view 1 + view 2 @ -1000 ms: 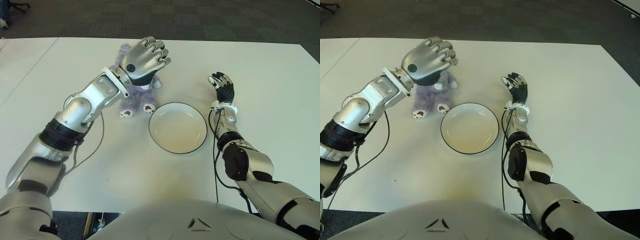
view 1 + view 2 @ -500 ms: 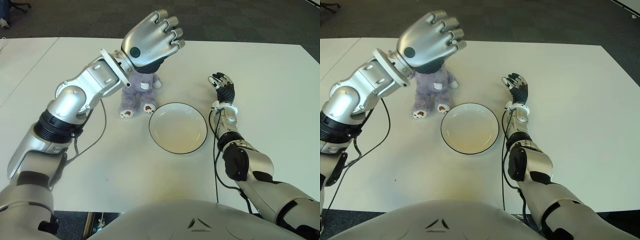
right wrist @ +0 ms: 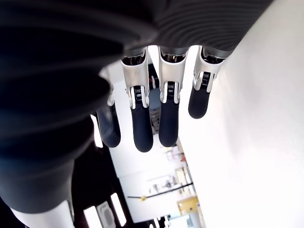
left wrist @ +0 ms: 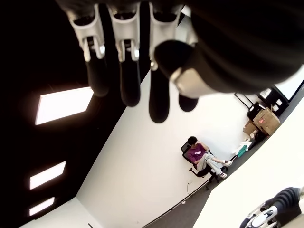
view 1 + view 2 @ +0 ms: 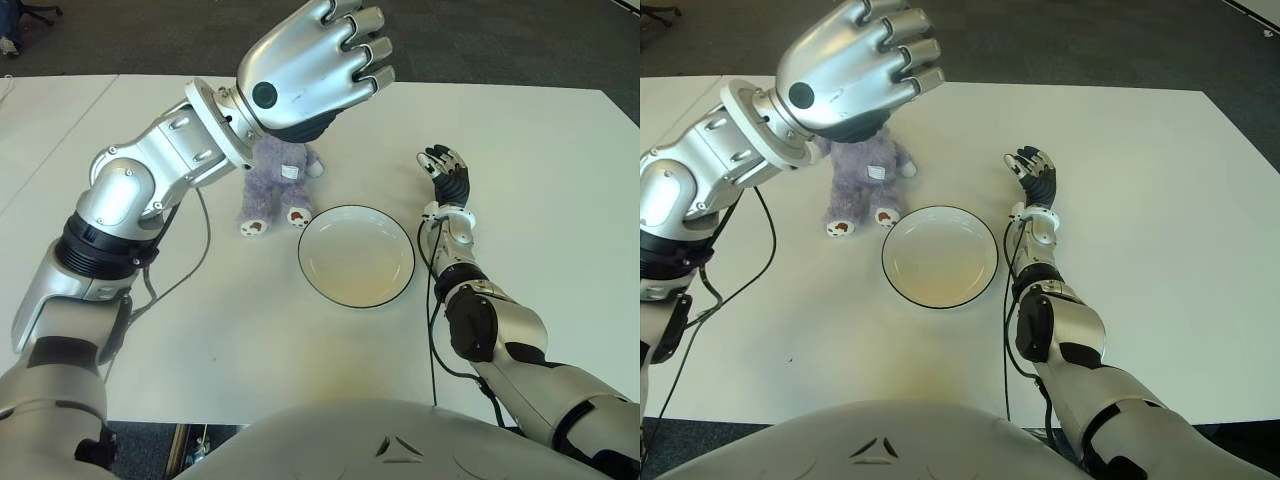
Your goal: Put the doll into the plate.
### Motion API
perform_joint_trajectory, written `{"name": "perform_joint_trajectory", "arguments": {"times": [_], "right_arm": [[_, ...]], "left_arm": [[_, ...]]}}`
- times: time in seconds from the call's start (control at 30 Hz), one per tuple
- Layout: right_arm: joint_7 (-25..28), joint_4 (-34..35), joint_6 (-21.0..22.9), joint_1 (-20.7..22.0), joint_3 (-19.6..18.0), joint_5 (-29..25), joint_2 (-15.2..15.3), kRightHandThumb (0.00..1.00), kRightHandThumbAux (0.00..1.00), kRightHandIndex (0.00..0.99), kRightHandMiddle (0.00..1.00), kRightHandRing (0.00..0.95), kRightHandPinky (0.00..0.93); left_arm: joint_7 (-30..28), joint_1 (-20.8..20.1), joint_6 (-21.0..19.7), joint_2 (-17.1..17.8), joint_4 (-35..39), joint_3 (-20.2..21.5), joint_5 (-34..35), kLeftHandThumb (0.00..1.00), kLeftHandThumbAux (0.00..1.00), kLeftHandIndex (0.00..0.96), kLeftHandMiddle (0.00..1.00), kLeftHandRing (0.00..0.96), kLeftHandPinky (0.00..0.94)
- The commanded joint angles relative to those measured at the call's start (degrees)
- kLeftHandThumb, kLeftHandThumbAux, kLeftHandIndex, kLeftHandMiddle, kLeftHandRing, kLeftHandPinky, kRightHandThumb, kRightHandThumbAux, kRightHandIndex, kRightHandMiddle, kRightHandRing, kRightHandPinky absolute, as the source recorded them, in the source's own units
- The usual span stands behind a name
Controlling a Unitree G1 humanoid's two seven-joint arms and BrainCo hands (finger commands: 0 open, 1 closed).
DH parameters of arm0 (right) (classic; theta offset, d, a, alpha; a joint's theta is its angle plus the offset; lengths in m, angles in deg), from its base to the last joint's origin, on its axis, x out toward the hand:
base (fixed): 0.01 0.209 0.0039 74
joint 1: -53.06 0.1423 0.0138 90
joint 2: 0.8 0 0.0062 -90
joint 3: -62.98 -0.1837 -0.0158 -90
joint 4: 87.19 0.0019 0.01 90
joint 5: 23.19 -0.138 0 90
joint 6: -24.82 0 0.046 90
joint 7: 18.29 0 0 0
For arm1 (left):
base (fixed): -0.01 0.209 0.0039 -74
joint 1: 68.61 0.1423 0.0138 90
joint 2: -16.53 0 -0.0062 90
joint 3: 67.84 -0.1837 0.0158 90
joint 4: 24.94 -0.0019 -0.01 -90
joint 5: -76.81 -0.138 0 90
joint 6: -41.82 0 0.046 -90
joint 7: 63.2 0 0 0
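Now the silver left hand (image 5: 312,70) hovers high above the fuzzy purple stuffed doll (image 5: 272,187), fingers loose and empty.
The doll sits on the white table (image 5: 540,180) just left of the round white black-rimmed plate (image 5: 356,255); the right hand (image 5: 445,168), relaxed, shows right of the plate.

Silver-shelled left robot hand (image 5: 305,70), black fingertips, black cables, seemingly a dark round knuckle-side dot.

Two head views down onto one table (image 5: 560,180); wrist views close, facing the room.
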Motion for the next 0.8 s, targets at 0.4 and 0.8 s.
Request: {"name": "perform_joint_trajectory", "arguments": {"times": [0.4,0.8], "right_arm": [[-2.8,-6.4,6.0,-8.3,-0.9,-0.9,-1.9,0.012,0.813,0.29,0.302,0.251,0.184],[-3.2,-6.5,5.8,-8.7,-0.4,-0.2,-1.8,0.0,0.788,0.28,0.304,0.244,0.175]], "left_arm": [[-3.1,3.3,3.1,7.6,-5.7,3.3,-0.8,0.839,0.661,0.43,0.489,0.735,0.75],[-6.2,18.9,5.2,24.2,-8.9,12.9,2.0,0.181,0.33,0.0,0.0,0.0,0.0]]}}
